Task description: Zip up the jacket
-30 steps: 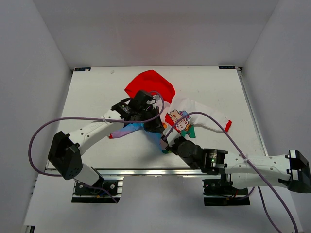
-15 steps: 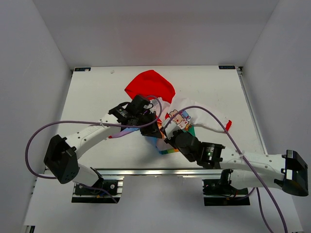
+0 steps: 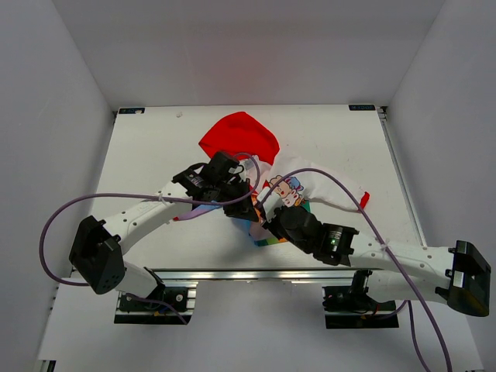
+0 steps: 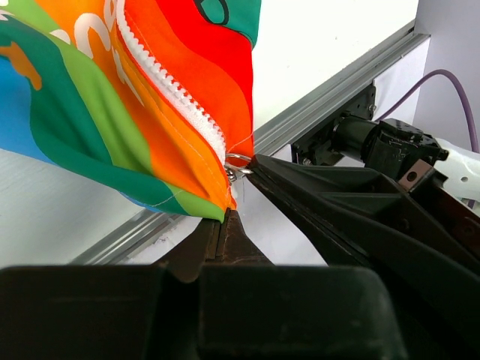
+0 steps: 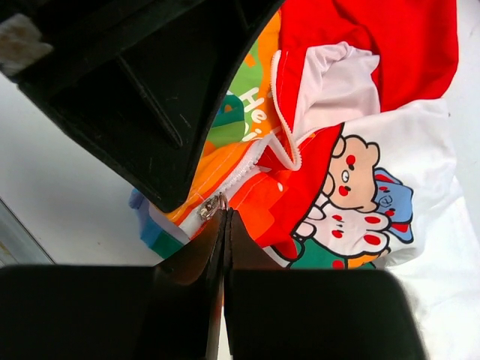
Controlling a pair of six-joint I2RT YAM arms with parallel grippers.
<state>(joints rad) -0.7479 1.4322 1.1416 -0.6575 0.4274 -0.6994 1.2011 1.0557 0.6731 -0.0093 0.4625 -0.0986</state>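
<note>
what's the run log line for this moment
task: zip jacket | left pincer: shut on rainbow hem | right pincer: shut on zipper pull near hem | zipper teeth: apart above pull

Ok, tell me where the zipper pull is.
Left wrist view, centre: the zipper pull sits at the jacket hem corner, between left gripper and right gripper.

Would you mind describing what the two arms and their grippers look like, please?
The left arm and right arm both have white links joined by black joint housings, and a purple cable loops loosely along each. A small green light glows on a right-arm joint. The left gripper and right gripper are matte black, with flat fingers tapering to narrow tips.
</note>
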